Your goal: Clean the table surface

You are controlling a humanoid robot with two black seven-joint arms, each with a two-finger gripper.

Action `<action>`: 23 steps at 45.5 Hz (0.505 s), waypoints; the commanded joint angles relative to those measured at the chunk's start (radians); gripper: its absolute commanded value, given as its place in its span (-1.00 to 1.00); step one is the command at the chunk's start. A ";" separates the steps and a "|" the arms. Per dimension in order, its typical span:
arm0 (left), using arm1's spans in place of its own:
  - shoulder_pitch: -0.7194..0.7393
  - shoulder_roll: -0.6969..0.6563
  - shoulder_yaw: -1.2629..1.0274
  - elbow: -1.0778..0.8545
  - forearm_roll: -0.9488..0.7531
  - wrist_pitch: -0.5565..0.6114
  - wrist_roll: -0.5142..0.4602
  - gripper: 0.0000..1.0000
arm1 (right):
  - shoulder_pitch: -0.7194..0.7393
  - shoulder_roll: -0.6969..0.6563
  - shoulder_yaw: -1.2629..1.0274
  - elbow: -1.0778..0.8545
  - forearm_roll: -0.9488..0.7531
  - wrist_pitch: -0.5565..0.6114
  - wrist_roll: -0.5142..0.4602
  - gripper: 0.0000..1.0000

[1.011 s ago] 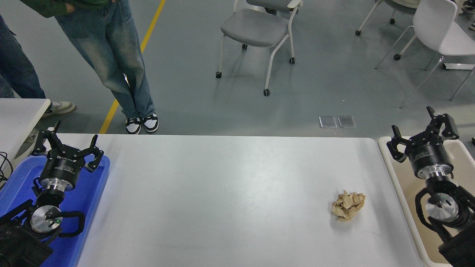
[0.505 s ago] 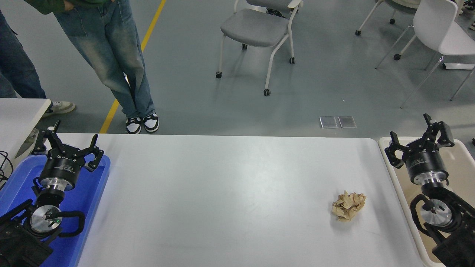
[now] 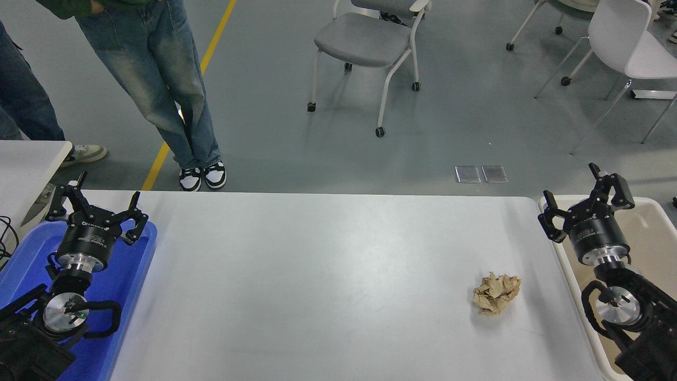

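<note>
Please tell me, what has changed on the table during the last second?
The right end effector, open and holding nothing, moved left and slightly farther from the camera, above the beige tray, toward the table surface. The crumpled brown paper and the left end effector, over the blue tray, stayed put.

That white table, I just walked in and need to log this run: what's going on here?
A robot is set to clear the table, and nothing is picked up yet. One crumpled paper ball lies near the right end. The right gripper hangs open over the beige tray beside the table, holding nothing. The left gripper is open and parked over the blue tray. Two people stand at the far side.
</note>
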 commanded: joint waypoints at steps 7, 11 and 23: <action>0.002 0.000 0.000 0.000 0.000 0.000 0.000 1.00 | -0.006 -0.256 -0.194 0.361 -0.001 -0.077 -0.088 1.00; 0.000 -0.001 0.000 0.000 0.000 0.000 0.000 1.00 | 0.005 -0.334 -0.247 0.452 0.000 -0.111 -0.091 1.00; 0.000 0.000 0.000 0.000 0.000 0.000 0.000 1.00 | 0.050 -0.503 -0.335 0.687 -0.015 -0.129 -0.320 1.00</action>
